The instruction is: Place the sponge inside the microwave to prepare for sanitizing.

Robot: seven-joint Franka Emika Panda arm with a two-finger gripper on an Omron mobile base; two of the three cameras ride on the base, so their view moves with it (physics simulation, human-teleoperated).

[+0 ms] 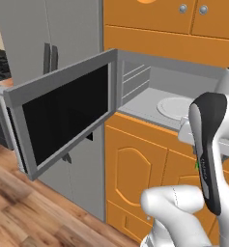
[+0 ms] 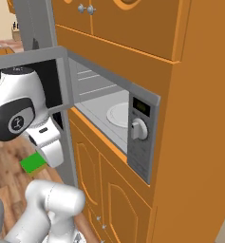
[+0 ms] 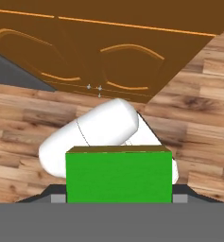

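The bright green sponge (image 3: 118, 175) sits between my fingertips, with my gripper (image 3: 118, 199) shut on it and pointing down toward the wooden floor. From the right base the sponge (image 2: 33, 163) hangs under my hand (image 2: 47, 142), low and in front of the microwave (image 2: 140, 137), below its opening. A sliver of the sponge (image 1: 197, 165) peeks out beside my forearm. The microwave (image 1: 145, 103) stands open, its dark glass door (image 1: 63, 116) swung out to the left. Its white turntable (image 1: 176, 107) is bare.
Orange cabinet doors (image 1: 135, 169) lie below the microwave, with more orange cabinets (image 1: 183, 14) above. A grey refrigerator (image 1: 48, 38) stands left behind the open door. Wooden floor (image 1: 19, 207) spreads below. The control panel with dial knob (image 2: 138, 129) sits right of the opening.
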